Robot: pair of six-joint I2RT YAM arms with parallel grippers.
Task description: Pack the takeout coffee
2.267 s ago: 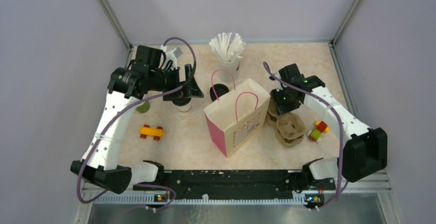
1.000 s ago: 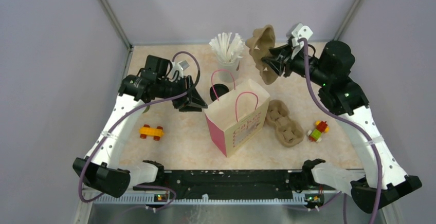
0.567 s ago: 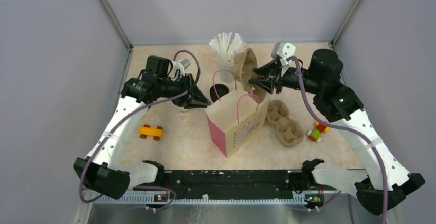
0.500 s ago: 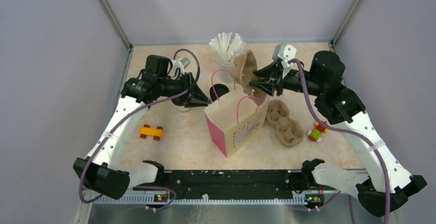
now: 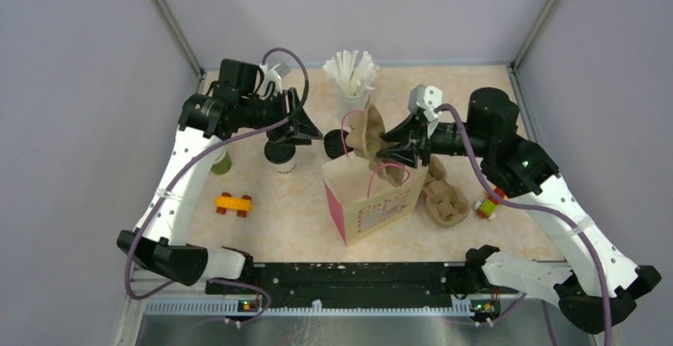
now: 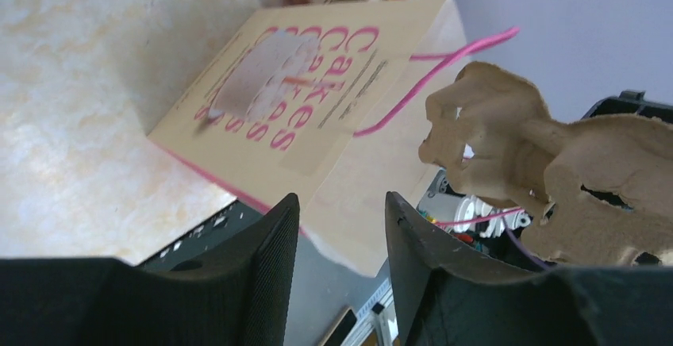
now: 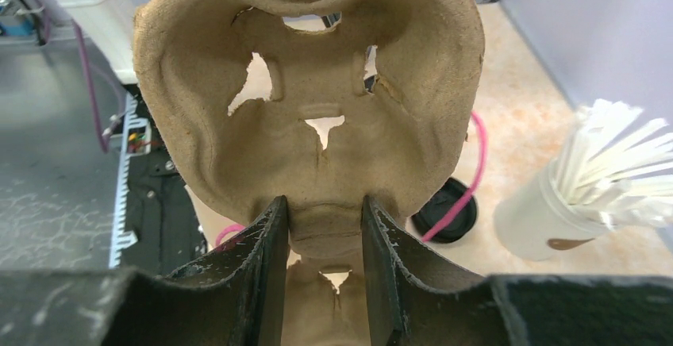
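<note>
Right gripper [image 7: 321, 235]: clamped on the edge of a pulp cup carrier [image 7: 309, 100], held upright over the open mouth of the pink-handled paper bag [image 5: 373, 195]. Left gripper [image 6: 337, 263]: jaws apart, nothing between them, raised left of the bag. Takeout coffee [image 5: 279, 154] stands on the table [image 5: 286, 219] near the left gripper, apart from the bag. Straw cup [image 5: 351, 76] behind.

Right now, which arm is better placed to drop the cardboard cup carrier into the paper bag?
Right. The right gripper is shut on the cup carrier, held on edge over the open top of the paper bag. The left gripper is open, empty, and off to the bag's left.
</note>
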